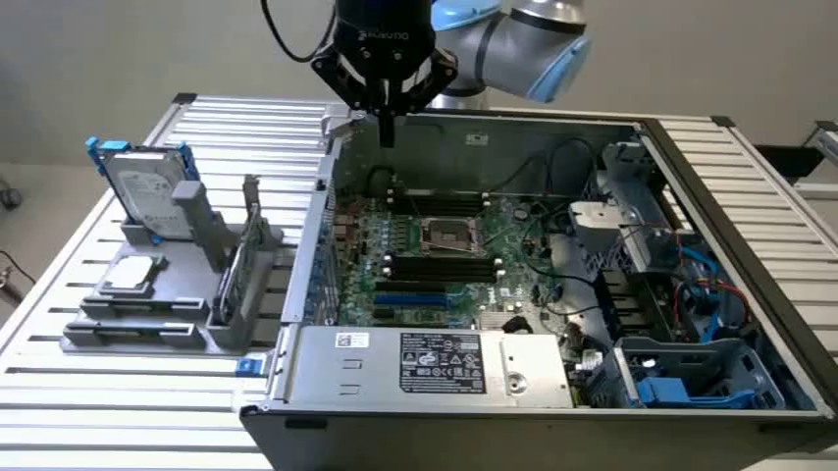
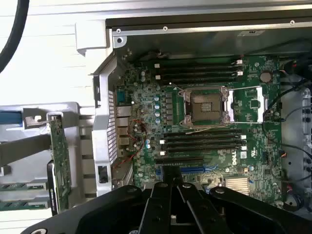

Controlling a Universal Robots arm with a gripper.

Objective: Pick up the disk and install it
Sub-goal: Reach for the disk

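Note:
The disk (image 1: 147,191), a silver-grey drive with a white label in a blue carrier, stands upright in a grey holder (image 1: 171,294) on the slatted table, at the exterior view's left. My gripper (image 1: 388,135) hangs above the back left corner of the open computer case (image 1: 433,363), well apart from the disk. Its black fingers are pressed together with nothing between them. In the wrist view the gripper (image 2: 171,176) points down over the motherboard (image 2: 204,112).
A small silver square chip (image 1: 135,273) lies on the holder, and a thin green circuit card (image 2: 59,156) stands upright in it. Inside the case are cables, a power supply (image 1: 433,361) at the front and blue-trimmed drive bays (image 1: 681,388) at the exterior view's right.

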